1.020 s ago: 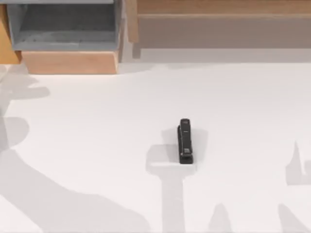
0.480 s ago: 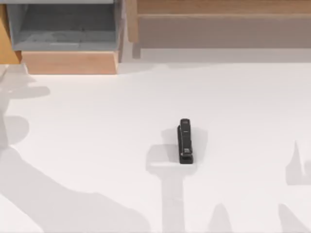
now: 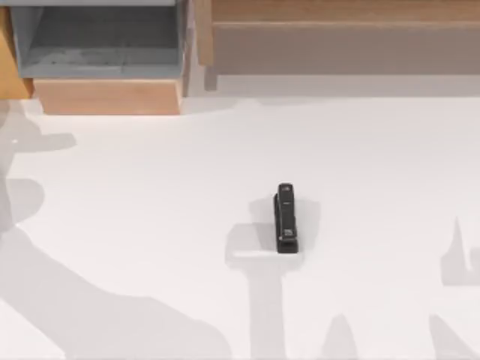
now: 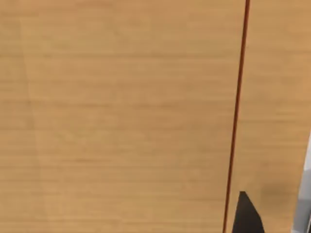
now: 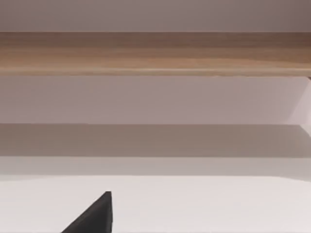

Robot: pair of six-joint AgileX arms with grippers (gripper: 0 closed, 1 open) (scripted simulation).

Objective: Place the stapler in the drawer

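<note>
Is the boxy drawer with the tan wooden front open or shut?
Shut. From above, the box with grey walls is an open compartment of the cabinet: its floor is exposed above the tan front panel, and nothing lies in the visible part.

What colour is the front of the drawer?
Light tan wood, seen best from the top view, on the drawer.

a light tan wooden panel [image 4: 121, 116] with fine horizontal grain faces the left wrist camera. a thin dark reddish seam [image 4: 236, 111] runs straight across it from edge to edge. a black pointed fingertip [image 4: 247, 216] of the left gripper pokes in beside the seam, next to a narrow grey strip [image 4: 305, 194] at the corner.
</note>
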